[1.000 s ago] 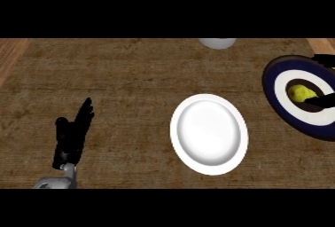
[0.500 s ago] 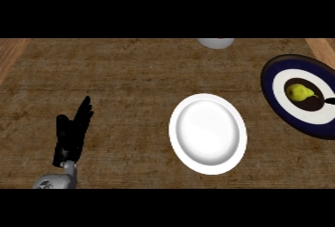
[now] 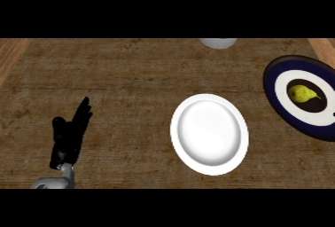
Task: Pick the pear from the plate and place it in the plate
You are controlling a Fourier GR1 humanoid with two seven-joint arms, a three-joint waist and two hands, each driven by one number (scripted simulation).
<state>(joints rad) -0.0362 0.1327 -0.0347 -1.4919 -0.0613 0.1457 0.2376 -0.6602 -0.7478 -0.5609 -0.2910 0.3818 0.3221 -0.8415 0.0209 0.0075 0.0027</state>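
A brown, coarse-grained wooden counter (image 3: 124, 80) fills the view, edged by lighter wood strips at both upper corners. At the centre a glossy white oval plate (image 3: 209, 133) is seen, bare. At the right edge a dark blue plate (image 3: 278, 84) with a white ring and dark centre is cut off by the frame; the small yellow pear (image 3: 301, 93) is held in its centre. A pale rounded object (image 3: 218, 42) is cut off at the top. The left hand (image 3: 68, 137) is shown at lower left, fingers straight and upward, holding nothing.
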